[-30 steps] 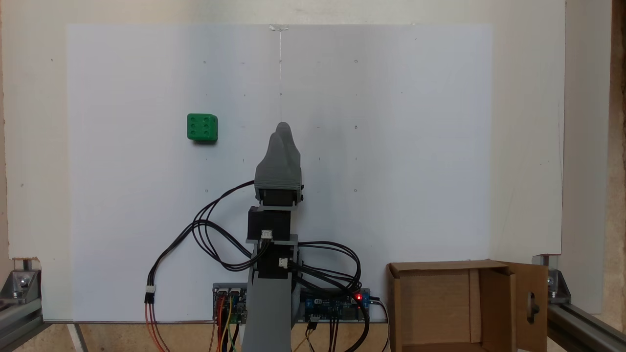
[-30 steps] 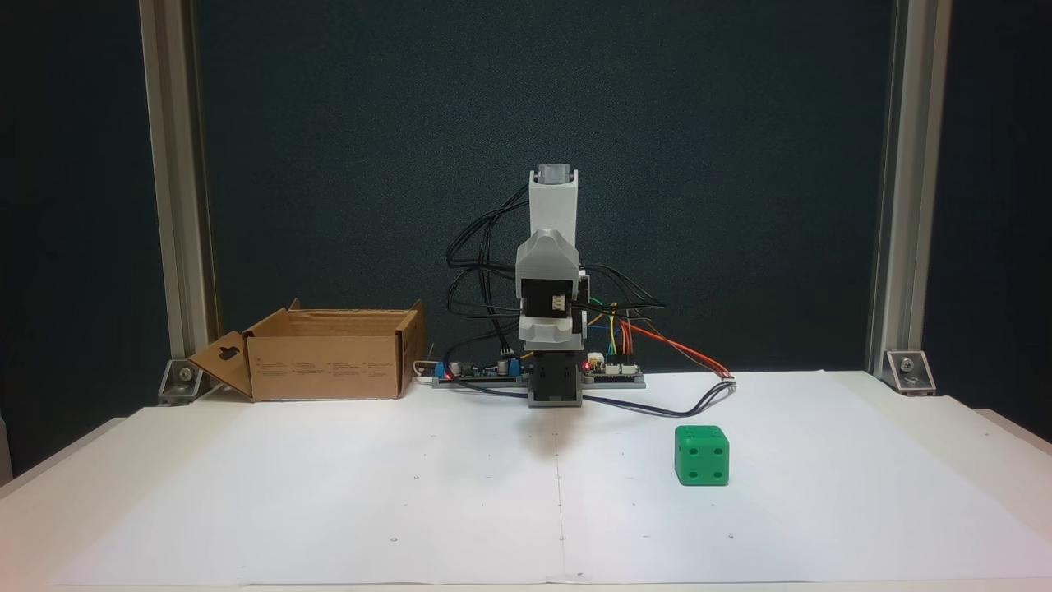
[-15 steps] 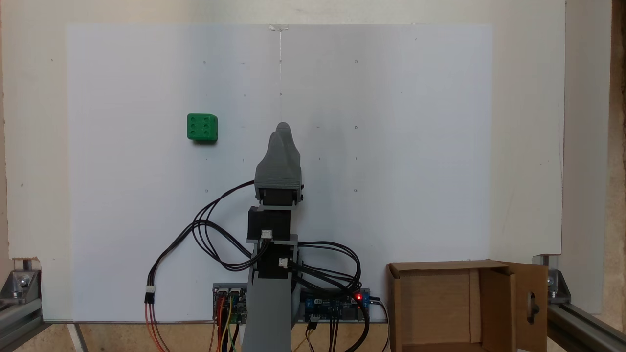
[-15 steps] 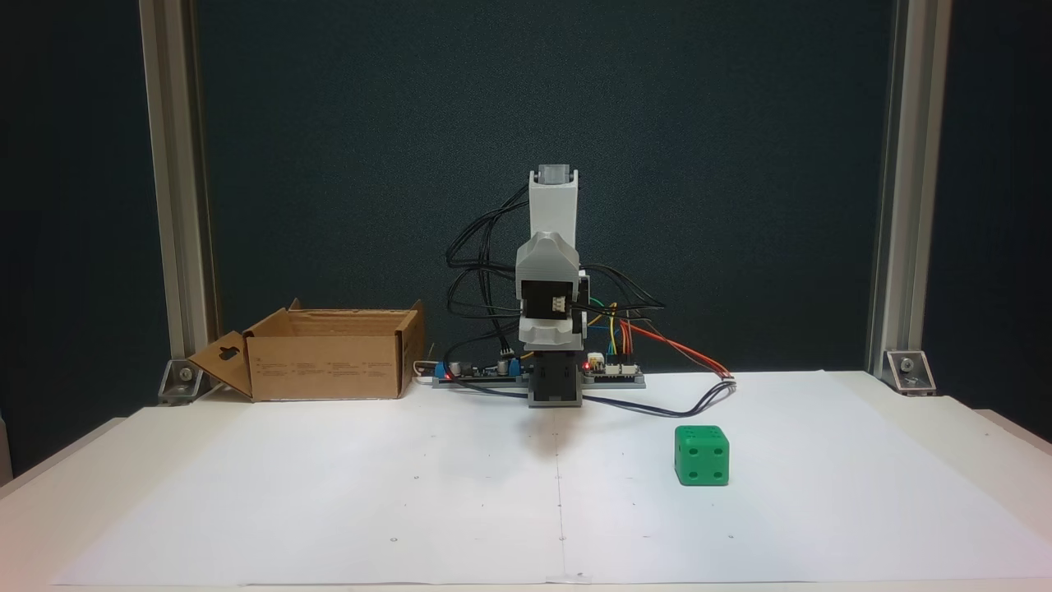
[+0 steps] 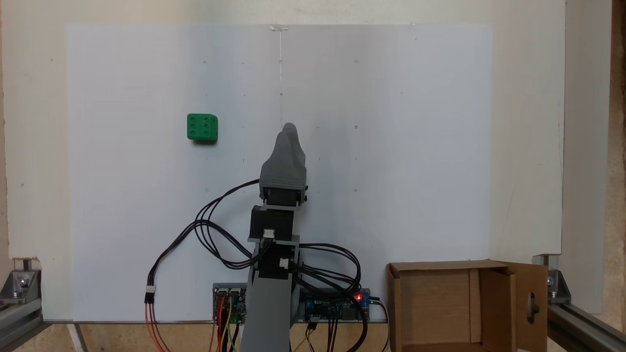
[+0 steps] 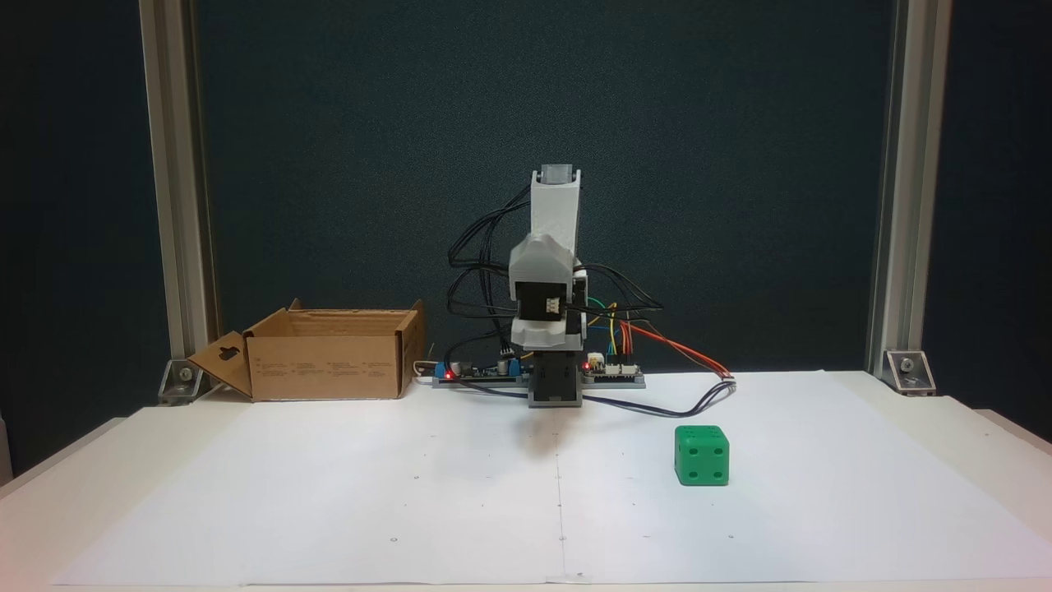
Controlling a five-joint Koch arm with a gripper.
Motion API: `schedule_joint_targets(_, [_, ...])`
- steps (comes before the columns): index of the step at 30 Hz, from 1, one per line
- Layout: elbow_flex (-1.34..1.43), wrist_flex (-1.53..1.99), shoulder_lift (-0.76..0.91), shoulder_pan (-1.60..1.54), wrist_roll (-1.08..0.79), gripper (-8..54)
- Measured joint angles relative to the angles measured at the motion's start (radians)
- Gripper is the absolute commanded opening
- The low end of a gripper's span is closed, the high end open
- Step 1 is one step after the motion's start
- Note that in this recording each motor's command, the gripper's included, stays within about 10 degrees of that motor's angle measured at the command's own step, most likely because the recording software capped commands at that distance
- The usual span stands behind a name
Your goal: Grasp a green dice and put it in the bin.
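Slightly turned since half a second ago: gripper (image 5: 289, 128) tip swung a little to the right in the view from behind the arm, wrist block shifted a touch to the left in the front view (image 6: 542, 341). Probably the very start of motion, with nothing yet gained toward the grasp, since this small swing in fact points away from the dice.

Jaws stacked one behind the other for both cameras, so impossible to tell whether spread or pressed together; certainly holding nothing.

Green dice (image 5: 202, 127) unmoved, resting flat on the white paper sheet (image 5: 415, 146), well apart from the gripper: to the left of the tip seen from behind, to the right and nearer the camera seen from the front (image 6: 701, 455).

Cardboard bin (image 5: 442, 305) open beside the arm's base, on the side opposite the dice (image 6: 329, 353).
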Motion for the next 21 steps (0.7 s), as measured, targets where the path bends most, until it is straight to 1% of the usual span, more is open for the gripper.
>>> schedule_joint_targets(4, [-0.044,0.141,0.0,0.003,0.0,42.7])
schedule_joint_targets(18, [-0.311,0.936,-0.002,0.012,0.0,43.5])
schedule_joint_targets(21, [-0.33,1.062,0.0,0.014,0.0,43.3])
